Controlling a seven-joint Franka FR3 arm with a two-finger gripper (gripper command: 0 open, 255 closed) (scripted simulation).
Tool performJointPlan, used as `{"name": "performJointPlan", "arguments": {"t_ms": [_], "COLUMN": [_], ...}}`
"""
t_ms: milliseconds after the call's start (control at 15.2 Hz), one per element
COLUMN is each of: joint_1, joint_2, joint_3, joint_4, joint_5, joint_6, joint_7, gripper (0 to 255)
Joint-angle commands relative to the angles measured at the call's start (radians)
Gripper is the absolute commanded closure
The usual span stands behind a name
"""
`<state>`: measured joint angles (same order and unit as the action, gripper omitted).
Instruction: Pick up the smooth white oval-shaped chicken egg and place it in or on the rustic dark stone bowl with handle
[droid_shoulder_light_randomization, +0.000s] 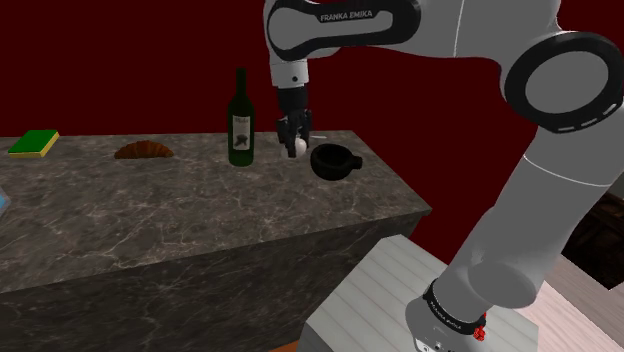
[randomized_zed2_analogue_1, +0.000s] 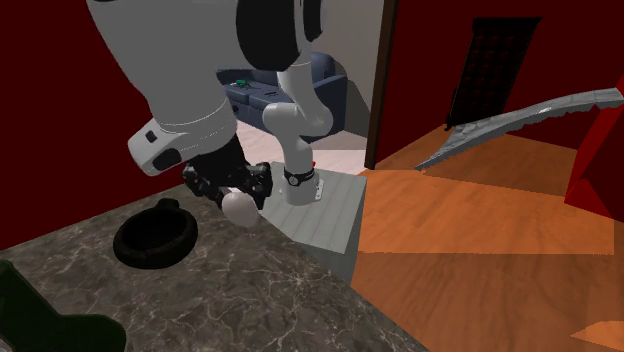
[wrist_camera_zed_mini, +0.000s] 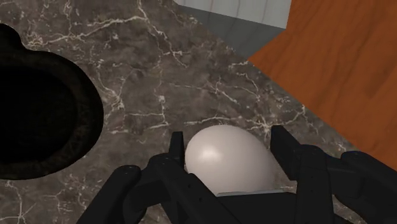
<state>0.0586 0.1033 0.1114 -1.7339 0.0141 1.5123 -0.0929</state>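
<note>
As its black gripper (droid_shoulder_light_randomization: 293, 135) pinches a smooth white egg (droid_shoulder_light_randomization: 298, 147) between both fingers, a white Franka arm (droid_shoulder_light_randomization: 560, 150) holds the egg just beside a dark, rough-walled bowl (droid_shoulder_light_randomization: 333, 160) on a marble-patterned counter (droid_shoulder_light_randomization: 150, 210). From the second exterior view, the egg (randomized_zed2_analogue_1: 240, 207) appears to hang clear of the counter. The bowl (randomized_zed2_analogue_1: 155, 238) sits near it on that view's left, and the arm's stand (randomized_zed2_analogue_1: 325, 215) lies behind. The wrist view shows the fingers (wrist_camera_zed_mini: 177, 149) clasping the egg (wrist_camera_zed_mini: 230, 159) across its short axis, its rounded end poking out ahead of the gripper. The bowl's black hollow (wrist_camera_zed_mini: 38, 114) lies off to one side, not yet beneath it.

The egg is judged light, rigid and brittle, with a glossy curved shell that offers the fingers little to bite on. Too hard a squeeze could crack it; too soft, and it could slide out. The hold across the short axis, near the widest part, looks the sound choice, since a grip nearer either end would tend to squirt it free. Setting it down calls for a low, gentle release onto the bowl's floor rather than a drop.

A dark wine bottle (droid_shoulder_light_randomization: 241, 120) stands near the gripper on the shoulder view's left. A brown pastry (droid_shoulder_light_randomization: 143, 151) and a green sponge (droid_shoulder_light_randomization: 34, 143) lie farther along.
</note>
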Motion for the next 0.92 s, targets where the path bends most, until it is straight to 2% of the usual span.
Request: {"name": "performJointPlan", "arguments": {"t_ms": [0, 462, 858], "joint_1": [-0.024, -0.110, -0.183], "joint_2": [-0.009, -0.026, -0.003], "joint_3": [-0.021, -0.097, -0.161], "joint_4": [-0.007, -0.027, 0.001], "joint_5": [-0.012, -0.056, -0.093], "joint_6": [-0.003, 0.003, 0.007], "joint_7": [-0.046, -0.203, -0.337], "gripper": [255, 255, 255]}}
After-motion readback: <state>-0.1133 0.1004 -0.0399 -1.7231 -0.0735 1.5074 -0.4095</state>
